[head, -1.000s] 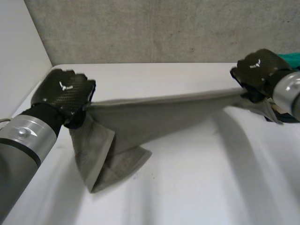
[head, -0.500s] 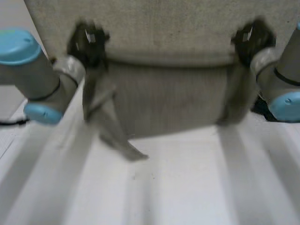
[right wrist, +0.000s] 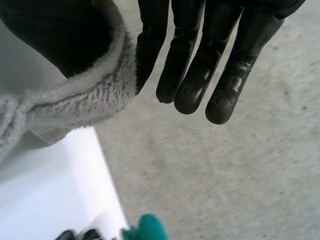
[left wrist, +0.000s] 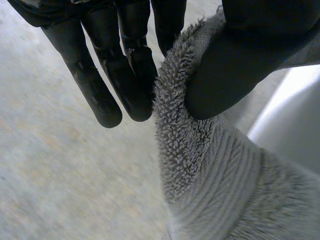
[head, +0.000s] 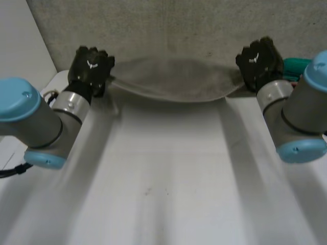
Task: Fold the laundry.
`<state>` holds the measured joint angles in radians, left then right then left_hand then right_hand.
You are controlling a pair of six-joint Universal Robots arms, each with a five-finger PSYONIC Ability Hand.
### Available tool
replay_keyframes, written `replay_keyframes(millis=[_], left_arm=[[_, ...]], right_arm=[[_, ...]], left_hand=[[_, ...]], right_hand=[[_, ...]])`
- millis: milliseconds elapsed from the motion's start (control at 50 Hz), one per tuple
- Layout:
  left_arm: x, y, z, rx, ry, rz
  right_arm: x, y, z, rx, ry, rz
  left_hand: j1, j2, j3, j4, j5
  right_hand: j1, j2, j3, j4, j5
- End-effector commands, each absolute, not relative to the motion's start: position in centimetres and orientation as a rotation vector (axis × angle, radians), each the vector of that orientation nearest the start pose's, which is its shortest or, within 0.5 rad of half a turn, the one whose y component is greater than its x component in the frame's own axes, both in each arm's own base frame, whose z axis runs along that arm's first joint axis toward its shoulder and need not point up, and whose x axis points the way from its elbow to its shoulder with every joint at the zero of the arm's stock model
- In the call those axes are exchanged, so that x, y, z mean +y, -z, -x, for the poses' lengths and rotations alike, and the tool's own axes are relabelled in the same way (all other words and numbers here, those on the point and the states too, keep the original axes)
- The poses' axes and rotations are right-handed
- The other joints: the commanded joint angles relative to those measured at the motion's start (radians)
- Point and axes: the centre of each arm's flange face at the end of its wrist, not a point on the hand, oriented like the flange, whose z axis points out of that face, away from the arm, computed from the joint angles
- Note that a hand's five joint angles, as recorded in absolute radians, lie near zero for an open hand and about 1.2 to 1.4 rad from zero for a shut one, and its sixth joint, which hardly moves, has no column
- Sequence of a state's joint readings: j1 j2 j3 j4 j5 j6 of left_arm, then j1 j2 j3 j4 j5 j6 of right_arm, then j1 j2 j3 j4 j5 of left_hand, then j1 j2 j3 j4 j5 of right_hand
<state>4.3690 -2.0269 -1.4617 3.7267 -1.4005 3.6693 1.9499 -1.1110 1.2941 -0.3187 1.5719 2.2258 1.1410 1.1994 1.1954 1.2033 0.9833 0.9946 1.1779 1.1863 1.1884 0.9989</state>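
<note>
Grey terry towel sags between left hand and right hand, each pinching end.

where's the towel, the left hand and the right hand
towel (head: 173,84): head view, middle of the sagging span
left hand (head: 91,65): head view, back of the hand
right hand (head: 259,60): head view, back of the hand

white table, grey concrete wall, green object

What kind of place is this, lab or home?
Probably a lab test cell: bare white table, raw concrete wall, left hand and right hand each pinching an end of a grey towel.
</note>
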Motion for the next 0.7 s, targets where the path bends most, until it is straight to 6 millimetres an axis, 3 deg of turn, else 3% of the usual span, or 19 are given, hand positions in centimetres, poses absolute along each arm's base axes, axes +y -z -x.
replay_keyframes(millis=[20, 100, 280, 440, 700], left_arm=[[-29.5, -15.4, 26.3, 2.022, 2.098, -1.162], [-28.7, -14.4, 25.8, 2.097, 2.015, -1.175], [-27.6, -13.5, 24.8, 2.213, 1.880, -1.192], [-26.5, -14.2, 24.0, 2.225, 1.866, -1.137], [-25.0, -13.6, 22.5, 2.252, 1.768, -1.051]], right_arm=[[-29.2, -16.5, -25.3, 2.290, 1.997, 1.447], [-27.8, -15.0, -24.9, 2.327, 1.845, 1.415], [-27.5, -13.4, -23.0, 2.404, 1.707, 1.281], [-27.7, -12.9, -22.1, 2.450, 1.670, 1.205], [-27.7, -12.8, -21.9, 2.458, 1.664, 1.198]], left_hand=[[0.180, 0.121, 0.125, 0.117, 0.163], [0.001, -0.058, -0.054, -0.062, -0.016], [-0.402, -0.460, -0.456, -0.464, -0.418], [-0.466, -0.525, -0.521, -0.529, -0.483], [-0.540, -0.598, -0.594, -0.602, -0.557]], right_hand=[[0.402, 0.218, 0.210, 0.208, 0.223], [0.402, 0.218, 0.210, 0.208, 0.223], [0.402, 0.218, 0.210, 0.208, 0.223], [0.402, 0.218, 0.210, 0.208, 0.223], [0.402, 0.218, 0.210, 0.208, 0.223]])
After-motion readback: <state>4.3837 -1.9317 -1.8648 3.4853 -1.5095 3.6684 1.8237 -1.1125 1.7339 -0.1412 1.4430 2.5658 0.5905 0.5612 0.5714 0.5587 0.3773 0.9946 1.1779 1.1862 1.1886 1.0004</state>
